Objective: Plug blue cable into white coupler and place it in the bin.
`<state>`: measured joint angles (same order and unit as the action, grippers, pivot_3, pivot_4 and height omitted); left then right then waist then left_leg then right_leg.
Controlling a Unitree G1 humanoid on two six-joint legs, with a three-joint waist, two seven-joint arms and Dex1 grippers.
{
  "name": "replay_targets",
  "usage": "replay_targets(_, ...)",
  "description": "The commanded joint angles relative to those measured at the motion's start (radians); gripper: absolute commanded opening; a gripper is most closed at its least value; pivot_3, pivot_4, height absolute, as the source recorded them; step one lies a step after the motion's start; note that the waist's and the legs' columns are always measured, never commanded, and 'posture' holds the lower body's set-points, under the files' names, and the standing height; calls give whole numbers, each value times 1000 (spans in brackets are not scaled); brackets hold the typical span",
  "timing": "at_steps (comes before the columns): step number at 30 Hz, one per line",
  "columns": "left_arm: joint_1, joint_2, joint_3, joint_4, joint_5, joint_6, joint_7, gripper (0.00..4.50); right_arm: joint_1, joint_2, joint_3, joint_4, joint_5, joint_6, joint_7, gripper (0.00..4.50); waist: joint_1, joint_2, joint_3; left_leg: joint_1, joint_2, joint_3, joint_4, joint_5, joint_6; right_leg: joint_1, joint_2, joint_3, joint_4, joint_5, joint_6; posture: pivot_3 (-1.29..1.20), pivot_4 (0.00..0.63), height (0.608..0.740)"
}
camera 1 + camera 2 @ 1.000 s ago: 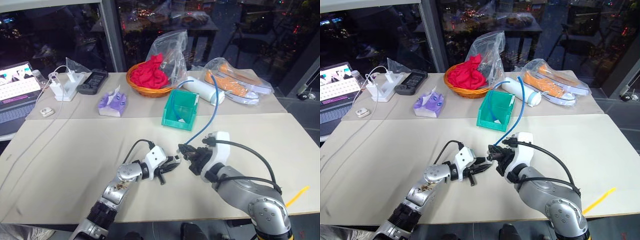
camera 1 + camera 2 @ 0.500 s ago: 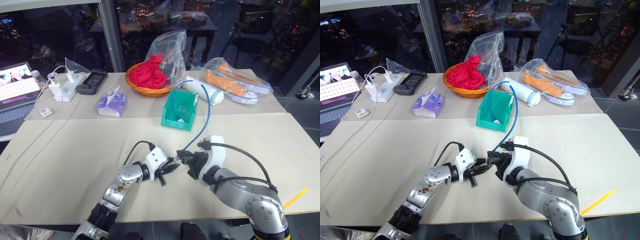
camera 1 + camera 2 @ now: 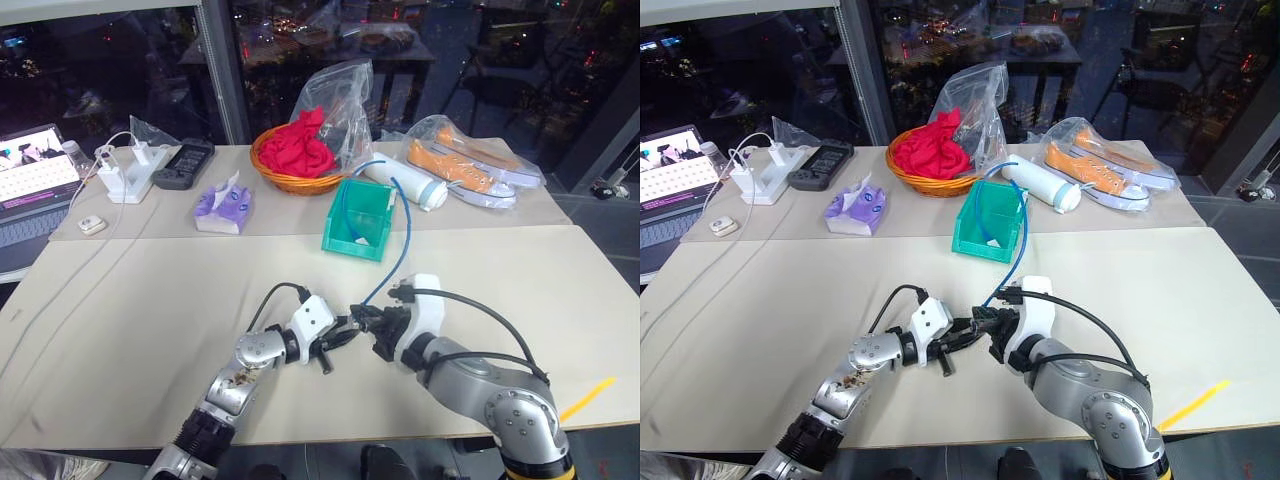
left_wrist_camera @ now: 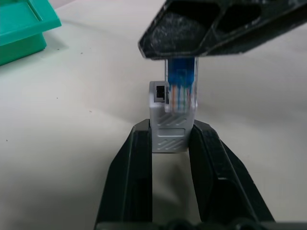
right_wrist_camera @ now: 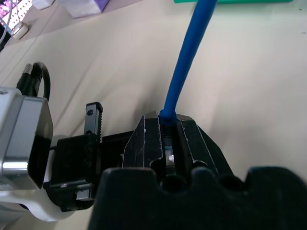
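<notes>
Low over the pale tabletop (image 3: 150,300), the left gripper (image 4: 171,139) pinches the tiny white boxy plastic coupler (image 4: 168,125) by its ribbed flanks, while the right gripper (image 5: 168,143) is clamped narrow on the thin, light-blue flexible cable (image 5: 184,62) just behind its clear plug (image 4: 181,92), which hangs right at the coupler's dark socket, not visibly seated. Cord and block both look featherweight: the cord is limp and trails back into the small teal-green plastic bin (image 3: 345,235) beyond, so holding it hard against the stiff plug looks right. The plug's thin plastic probably won't forgive a crooked push.
</notes>
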<state>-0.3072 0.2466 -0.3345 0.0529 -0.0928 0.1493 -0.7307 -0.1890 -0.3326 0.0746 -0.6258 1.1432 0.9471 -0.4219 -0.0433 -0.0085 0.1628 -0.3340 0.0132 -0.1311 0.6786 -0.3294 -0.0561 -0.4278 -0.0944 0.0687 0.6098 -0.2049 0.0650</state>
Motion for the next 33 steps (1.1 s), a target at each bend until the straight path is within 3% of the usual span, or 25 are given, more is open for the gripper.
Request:
replay_targets(1,2,1,4,-44,-2,-8,-3,608,-19,14,-42,-48,1,-29,17,0,0,0,0,0,0,0,0,0,0,0,0,0,0,0,0,0,150,723)
replay_targets(33,1,5,4,-45,3,-17,0,608,-2,39,-40,-1,-38,36,29,0,0,0,0,0,0,0,0,0,0,0,0,0,0,0,0,0,150,723)
